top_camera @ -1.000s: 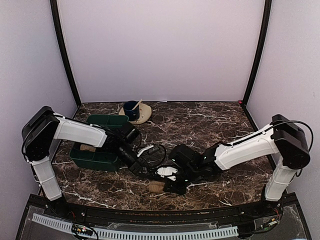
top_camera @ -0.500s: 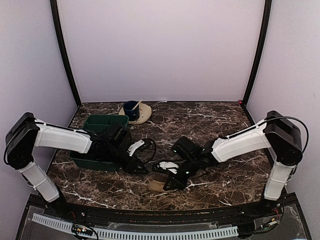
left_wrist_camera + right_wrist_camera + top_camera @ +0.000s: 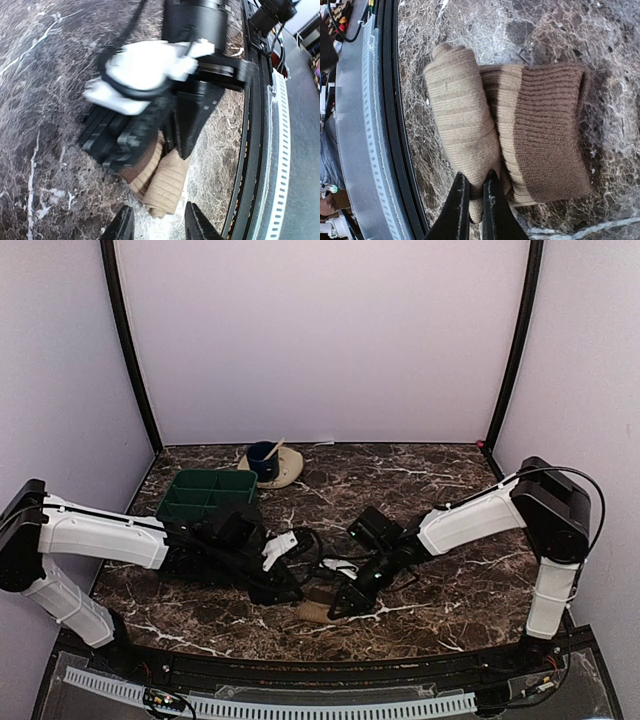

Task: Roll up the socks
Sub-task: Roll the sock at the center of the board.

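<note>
The socks (image 3: pixel 312 612) lie near the table's front edge as a short tan roll (image 3: pixel 462 120) beside a ribbed brown cuff (image 3: pixel 547 145). My right gripper (image 3: pixel 475 181) is shut, pinching tan fabric at the roll's near end; it shows low over the socks from above (image 3: pixel 338 606). My left gripper (image 3: pixel 158 216) is open, and the roll's (image 3: pixel 162 182) free end lies beyond its fingertips without touching either. From above, the left gripper (image 3: pixel 288 592) sits just left of the socks. The right gripper's body hides the socks' far part in the left wrist view.
A green compartment tray (image 3: pixel 205 495) stands at the left behind my left arm. A beige saucer with a blue cup (image 3: pixel 270 462) sits at the back. The black front rail (image 3: pixel 248 150) runs close beside the socks.
My left gripper has risen slightly and turned, with jaws a little wider. The right gripper stays shut on the socks.
</note>
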`<state>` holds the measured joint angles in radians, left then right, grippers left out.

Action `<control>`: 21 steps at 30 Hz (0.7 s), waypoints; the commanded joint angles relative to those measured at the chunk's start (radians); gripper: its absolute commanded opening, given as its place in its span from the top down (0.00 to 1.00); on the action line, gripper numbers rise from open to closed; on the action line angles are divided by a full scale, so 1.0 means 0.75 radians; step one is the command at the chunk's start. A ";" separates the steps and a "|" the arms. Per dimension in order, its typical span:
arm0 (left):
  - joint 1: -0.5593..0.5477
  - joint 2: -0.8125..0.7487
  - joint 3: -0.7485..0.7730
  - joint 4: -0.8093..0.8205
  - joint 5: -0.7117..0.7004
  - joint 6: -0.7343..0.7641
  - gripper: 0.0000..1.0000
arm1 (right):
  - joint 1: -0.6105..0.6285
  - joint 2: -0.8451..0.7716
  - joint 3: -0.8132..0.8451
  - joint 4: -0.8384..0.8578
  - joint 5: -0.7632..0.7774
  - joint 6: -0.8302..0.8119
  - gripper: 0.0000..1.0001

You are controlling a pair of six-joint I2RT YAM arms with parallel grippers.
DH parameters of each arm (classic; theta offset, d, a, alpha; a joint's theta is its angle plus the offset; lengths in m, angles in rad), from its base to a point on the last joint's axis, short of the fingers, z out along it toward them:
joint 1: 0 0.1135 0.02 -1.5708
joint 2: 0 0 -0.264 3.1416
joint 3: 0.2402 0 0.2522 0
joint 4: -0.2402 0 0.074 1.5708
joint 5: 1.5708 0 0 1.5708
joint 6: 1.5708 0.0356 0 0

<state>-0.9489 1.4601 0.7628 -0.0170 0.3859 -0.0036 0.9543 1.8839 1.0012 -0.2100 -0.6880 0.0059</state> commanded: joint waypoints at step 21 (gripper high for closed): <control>-0.220 0.166 0.110 -0.115 -0.238 0.347 0.59 | -0.030 0.101 -0.008 -0.166 -0.077 0.021 0.96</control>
<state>-1.1034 1.5696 0.8173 -0.0780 0.2356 0.2047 0.9333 1.9133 1.0050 -0.2356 -0.7906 0.0170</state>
